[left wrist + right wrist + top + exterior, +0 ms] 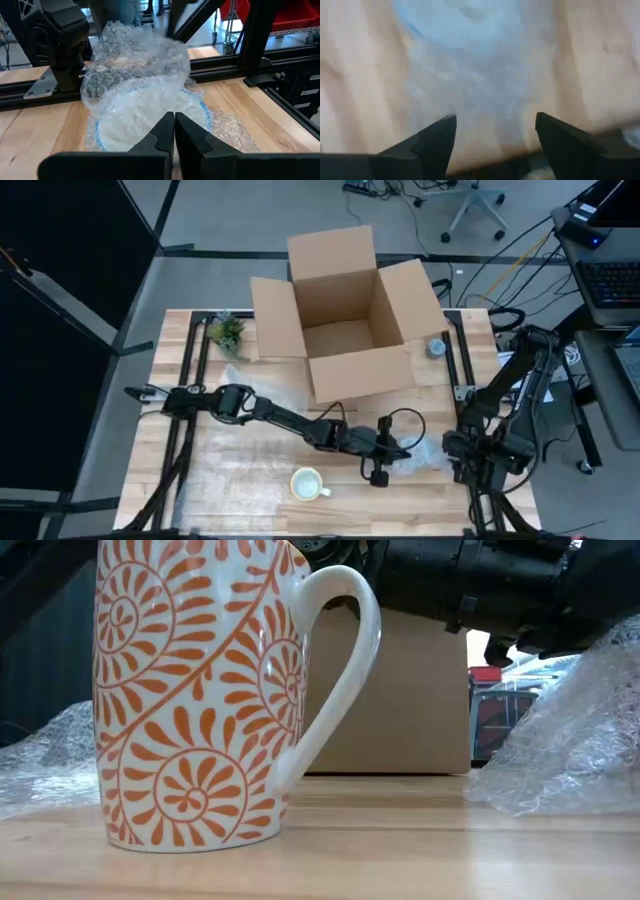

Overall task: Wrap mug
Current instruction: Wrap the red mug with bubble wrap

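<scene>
Left jaws (379,477) closed and empty; I read the mug (307,483) upright on the worktop (240,480) at their 9 o'clock, the wrap (420,460) at 3. Right jaws (495,135) open over the wrap, farther off.

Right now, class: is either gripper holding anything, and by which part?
The left gripper is shut and empty. The right gripper is open and holds nothing.
</scene>
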Tool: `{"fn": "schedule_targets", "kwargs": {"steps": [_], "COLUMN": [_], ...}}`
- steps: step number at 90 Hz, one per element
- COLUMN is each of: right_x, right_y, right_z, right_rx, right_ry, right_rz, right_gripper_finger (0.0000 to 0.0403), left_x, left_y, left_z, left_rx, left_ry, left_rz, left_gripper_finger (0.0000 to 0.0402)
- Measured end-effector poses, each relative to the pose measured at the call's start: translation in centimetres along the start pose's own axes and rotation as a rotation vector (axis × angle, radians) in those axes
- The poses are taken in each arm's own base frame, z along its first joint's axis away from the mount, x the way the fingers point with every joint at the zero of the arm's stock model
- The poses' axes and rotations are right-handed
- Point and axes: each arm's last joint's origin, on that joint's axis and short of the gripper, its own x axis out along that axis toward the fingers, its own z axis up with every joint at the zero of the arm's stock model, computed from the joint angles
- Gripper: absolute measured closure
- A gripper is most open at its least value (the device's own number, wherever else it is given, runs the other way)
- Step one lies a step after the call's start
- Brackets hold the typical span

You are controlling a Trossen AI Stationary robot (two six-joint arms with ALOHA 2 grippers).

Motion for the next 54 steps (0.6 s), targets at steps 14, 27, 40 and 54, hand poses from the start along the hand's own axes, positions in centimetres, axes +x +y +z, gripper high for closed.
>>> {"fn": "schedule_targets", "kwargs": {"steps": [14, 27, 40, 54], "right_x": [-0.1, 1.1, 2.9, 5.9], "right_y": [1.3, 2.1, 3.6, 4.7], "right_z": [1.2, 1.8, 2.5, 3.1], "right_rx": [-0.035, -0.137, -0.284, -0.431], "right_ry": [-0.169, -0.174, -0.165, -0.037], "right_rz": [0.087, 0.037, 0.014, -0.038], "right_gripper_finger": [0.0145, 0.0145, 0.0145, 0.0145], "left_x": [0.0, 0.0, 0.0, 0.0], "left_y": [0.0, 0.0, 0.0, 0.0], "left_z": [0.0, 0.0, 0.0, 0.0], "left_rx": [0.000, 0.000, 0.000, 0.000], "left_ry": [0.000, 0.000, 0.000, -0.001], "left_rz": [0.000, 0.000, 0.000, 0.000], "left_gripper_finger": [0.0402, 0.0402, 0.0402, 0.0402]}}
